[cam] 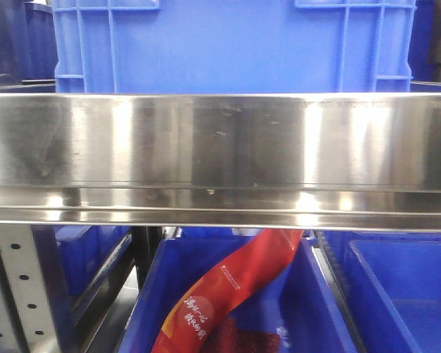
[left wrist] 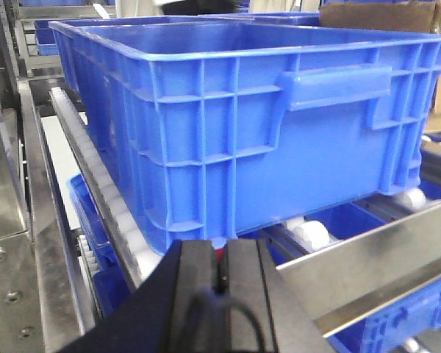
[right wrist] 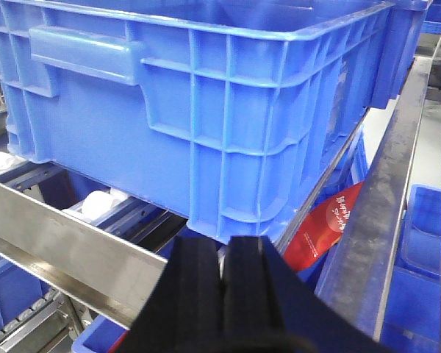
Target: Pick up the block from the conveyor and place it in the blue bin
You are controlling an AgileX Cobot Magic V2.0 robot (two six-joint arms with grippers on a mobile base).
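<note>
steel shelf rail (cam: 220,158) | roller racking (left wrist: 309,234) | cardboard box (left wrist: 386,15), possibly | bright glare

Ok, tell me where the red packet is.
The red packet lies tilted in a lower blue bin, beneath the steel rail; the right wrist view shows it lower right, under the upper blue crate.

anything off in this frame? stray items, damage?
One oddity: a red printed pouch lies slanted in the lower blue bin, reaching up under the steel rail; it also shows at the right wrist. No conveyor belt or block is in view. The upper blue crate sits square, undamaged.
</note>
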